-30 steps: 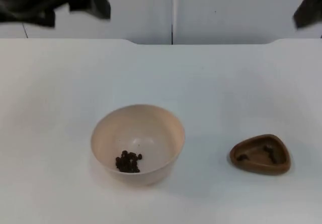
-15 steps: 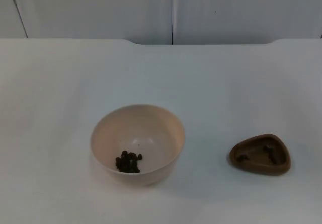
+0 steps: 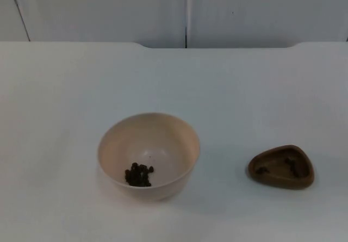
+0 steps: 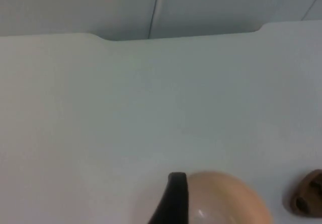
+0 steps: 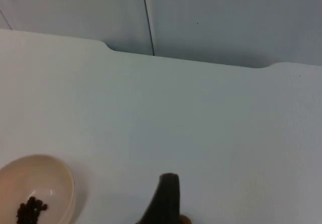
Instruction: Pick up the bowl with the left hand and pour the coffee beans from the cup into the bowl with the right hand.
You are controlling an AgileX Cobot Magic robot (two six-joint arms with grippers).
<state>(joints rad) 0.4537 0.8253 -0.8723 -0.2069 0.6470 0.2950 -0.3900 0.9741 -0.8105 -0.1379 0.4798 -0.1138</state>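
A beige bowl (image 3: 148, 155) stands on the white table, left of centre near the front, with a small heap of coffee beans (image 3: 138, 175) in it. To its right lies a brown, shallow three-cornered cup (image 3: 281, 167) holding a few beans. The left wrist view has my left gripper (image 4: 173, 204) raised above the table, with the bowl (image 4: 221, 200) just beyond it and the cup (image 4: 308, 199) off to the side. From the right wrist view, my right gripper (image 5: 163, 201) is raised away from the cup, well apart from the bowl (image 5: 40, 189). Neither gripper touches anything.
The grey partition wall (image 3: 185, 11) closes off the table at the back, with a dark vertical seam in it. White table top (image 3: 244, 90) lies open between the wall and the two vessels.
Both arms, dark shapes in the top view's upper corners a second ago, have drawn back out of that view. Bowl, beans and cup have not moved.
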